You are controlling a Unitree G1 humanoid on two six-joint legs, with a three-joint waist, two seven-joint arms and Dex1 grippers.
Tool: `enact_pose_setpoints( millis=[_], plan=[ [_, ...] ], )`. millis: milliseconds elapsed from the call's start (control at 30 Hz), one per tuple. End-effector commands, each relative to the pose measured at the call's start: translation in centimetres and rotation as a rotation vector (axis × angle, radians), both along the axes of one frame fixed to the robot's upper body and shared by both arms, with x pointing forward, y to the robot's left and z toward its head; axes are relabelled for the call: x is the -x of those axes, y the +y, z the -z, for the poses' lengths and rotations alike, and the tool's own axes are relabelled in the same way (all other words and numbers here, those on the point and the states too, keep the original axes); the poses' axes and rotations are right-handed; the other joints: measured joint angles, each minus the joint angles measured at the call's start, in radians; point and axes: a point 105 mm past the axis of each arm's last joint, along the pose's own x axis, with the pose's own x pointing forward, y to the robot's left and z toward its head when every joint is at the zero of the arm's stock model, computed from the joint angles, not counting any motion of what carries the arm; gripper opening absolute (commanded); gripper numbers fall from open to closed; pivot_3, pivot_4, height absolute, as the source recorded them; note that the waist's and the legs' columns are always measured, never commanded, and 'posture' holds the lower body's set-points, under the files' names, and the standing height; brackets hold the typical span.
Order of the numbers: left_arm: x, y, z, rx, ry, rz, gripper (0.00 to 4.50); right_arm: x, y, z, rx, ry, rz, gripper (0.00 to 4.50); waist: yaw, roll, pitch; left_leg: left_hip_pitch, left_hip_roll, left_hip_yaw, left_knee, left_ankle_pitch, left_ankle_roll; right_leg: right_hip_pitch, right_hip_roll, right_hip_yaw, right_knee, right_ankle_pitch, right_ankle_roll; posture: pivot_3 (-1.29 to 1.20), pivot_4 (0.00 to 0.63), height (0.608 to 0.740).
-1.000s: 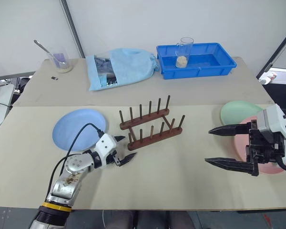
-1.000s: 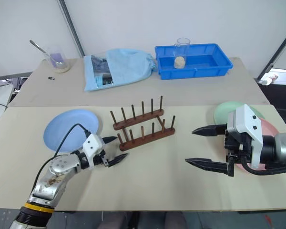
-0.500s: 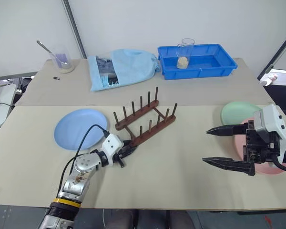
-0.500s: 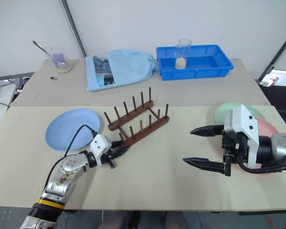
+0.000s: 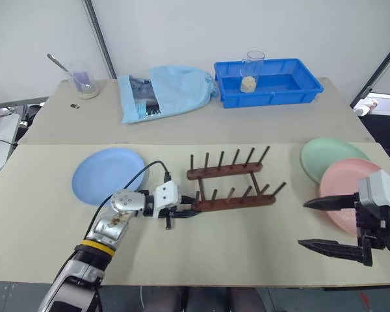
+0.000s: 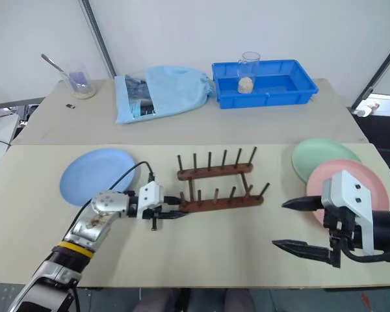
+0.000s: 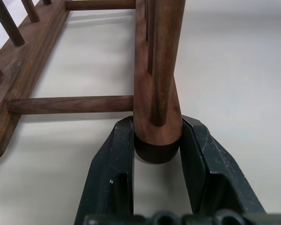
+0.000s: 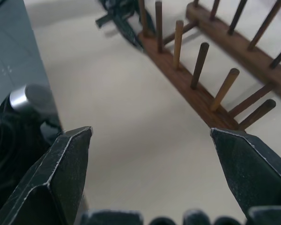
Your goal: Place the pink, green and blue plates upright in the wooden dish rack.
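No plates racked yet: the left claw (image 5: 182,212) clamps the end of the wooden dish rack (image 5: 231,185) mid-worktop, the right claw (image 5: 336,224) gapes empty, and the blue plate (image 5: 107,184), green plate (image 5: 328,158) and pink plate (image 5: 348,198) lie flat.

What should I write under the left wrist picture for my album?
The left hand pinches the end of the wooden dish rack on the table.

No text, label, brand, number or sign can be read anywhere in these views.
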Motion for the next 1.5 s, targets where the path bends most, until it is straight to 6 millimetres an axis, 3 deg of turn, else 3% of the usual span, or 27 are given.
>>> enact_pose_setpoints(
  millis=[33, 267, 533, 767, 800, 967, 1100, 1233, 1433, 1500],
  plan=[
    [-0.3, -1.9, -1.0, 0.027, -0.053, 0.073, 0.89, 0.4, -0.2, -0.5, 0.034, -0.049, 0.005, 4.5, -0.001, -0.001, 0.0, 0.0, 0.0, 0.0, 0.0, 0.0, 0.0, 0.0, 0.0, 0.0, 0.0, 0.0, 0.0, 0.0, 0.15, 0.74],
    [-1.3, -4.4, -1.1, 0.05, -0.065, 0.105, 0.89, 1.0, -0.5, 0.1, 0.045, -0.043, 0.036, 4.5, -0.001, -0.002, 0.001, 0.0, 0.0, 0.0, 0.002, 0.0, 0.0, 0.0, 0.001, 0.0, 0.001, 0.0, 0.0, 0.0, 0.15, 0.74],
    [-1.9, -5.1, -1.4, 0.066, -0.08, 0.126, 0.89, 1.0, -0.5, 0.3, 0.039, -0.049, 0.054, 4.5, -0.001, -0.002, 0.001, -0.001, 0.0, 0.0, 0.002, 0.0, 0.0, 0.0, 0.001, 0.0, 0.001, 0.0, 0.0, 0.0, 0.15, 0.74],
    [-2.5, -3.5, -2.2, 0.067, -0.125, 0.082, 4.2, 0.6, -0.5, 0.3, 0.029, -0.053, 0.059, 4.5, -0.002, -0.002, 0.001, -0.001, 0.0, 0.0, 0.002, 0.0, 0.0, 0.0, 0.001, 0.0, 0.001, 0.0, 0.0, 0.0, 0.15, 0.74],
    [-2.5, -2.7, -2.4, 0.056, -0.132, 0.073, 4.43, 0.5, -0.5, 0.3, 0.032, -0.052, 0.068, 4.5, -0.003, -0.002, 0.001, -0.001, 0.0, 0.0, 0.002, 0.0, 0.0, 0.0, 0.001, 0.0, 0.001, 0.0, 0.0, 0.0, 0.15, 0.74],
    [-2.6, 1.9, -3.4, -0.027, -0.133, 0.004, 4.43, -0.2, -0.7, 0.1, 0.043, -0.064, 0.075, 4.5, -0.012, -0.002, 0.001, -0.001, 0.001, 0.0, 0.002, 0.0, 0.0, -0.001, 0.002, 0.001, 0.001, 0.0, 0.0, 0.0, 0.15, 0.74],
    [-2.5, 4.1, -5.1, -0.06, -0.121, 0.0, 4.43, -0.8, -0.7, 0.1, 0.069, -0.062, 0.071, 4.5, -0.009, -0.002, 0.001, -0.001, 0.0, 0.0, 0.002, 0.0, 0.0, 0.0, 0.002, 0.0, 0.001, 0.0, 0.0, 0.0, 0.15, 0.74],
    [-1.8, 4.9, -7.3, -0.102, -0.081, 0.069, 3.2, -1.5, -0.7, 0.4, 0.142, -0.065, 0.048, 4.5, -0.007, -0.002, 0.001, -0.001, 0.0, 0.0, 0.003, 0.0, 0.0, 0.0, 0.002, 0.0, 0.001, 0.0, 0.001, 0.0, 0.15, 0.74],
    [-3.1, 6.1, -9.0, -0.117, -0.044, 0.032, 0.29, -2.2, -0.6, 0.7, 0.175, -0.066, 0.007, 4.5, -0.014, -0.002, 0.001, -0.001, 0.0, 0.0, 0.003, 0.0, 0.0, -0.001, 0.002, 0.0, 0.001, 0.0, 0.001, 0.0, 0.15, 0.74],
    [-2.2, 5.2, -9.0, -0.1, -0.005, 0.085, 0.01, -2.4, -0.7, 0.8, 0.184, -0.066, 0.008, 4.24, -0.019, -0.002, 0.001, -0.001, 0.0, 0.0, 0.003, 0.0, 0.0, -0.001, 0.002, 0.0, 0.001, 0.0, 0.001, 0.0, 0.15, 0.74]
  ],
)
